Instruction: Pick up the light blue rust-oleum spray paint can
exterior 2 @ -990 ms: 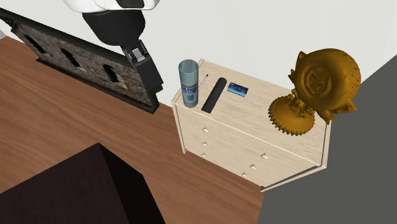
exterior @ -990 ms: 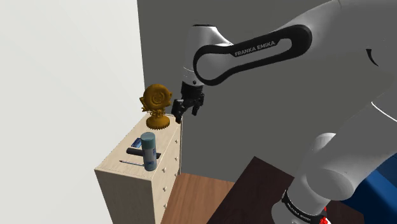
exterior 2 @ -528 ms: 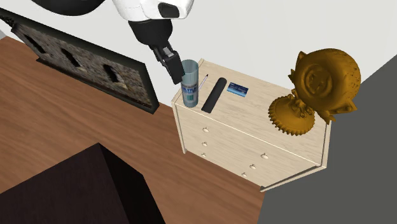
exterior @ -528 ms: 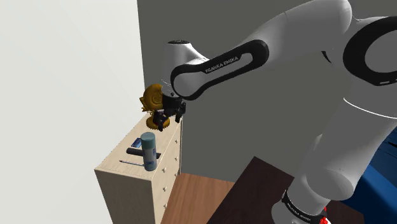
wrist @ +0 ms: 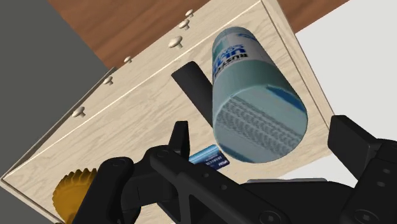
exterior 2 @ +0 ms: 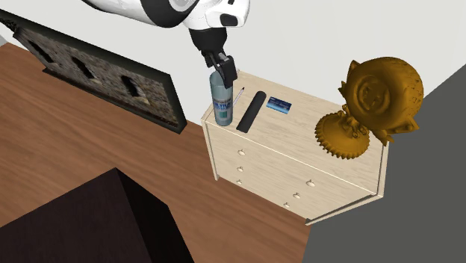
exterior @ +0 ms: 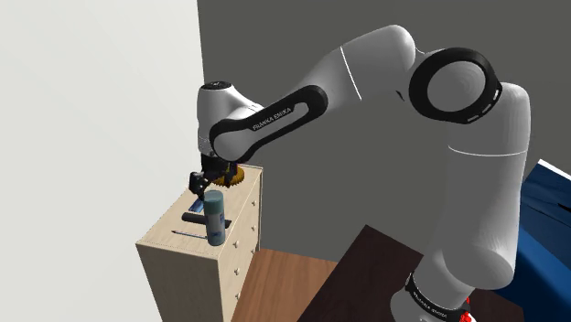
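Observation:
The light blue spray can [exterior: 214, 218] stands upright at the near end of a pale wooden dresser [exterior: 172, 240]. My black gripper [exterior: 203, 180] hovers just above the can's top. From the second exterior view the gripper [exterior 2: 222, 69] hangs right over the can [exterior 2: 221, 106]. Looking along the hand, the can [wrist: 251, 95] with its printed label lies between the two fingers [wrist: 180, 137], which stand apart and do not touch it. The gripper [wrist: 262, 127] is open.
Beside the can on the dresser top [exterior 2: 299, 127] lie a black remote [exterior 2: 251, 110], a thin pen [exterior 2: 239, 96] and a small blue card [exterior 2: 278, 105]. A golden figurine [exterior 2: 371, 104] stands at the far end. A dark framed panel [exterior 2: 97, 75] leans nearby; a dark table [exterior 2: 89, 224] stands on the floor.
The arm has swung in from off the dresser to the can, and the gripper has come down to just over the can's top.

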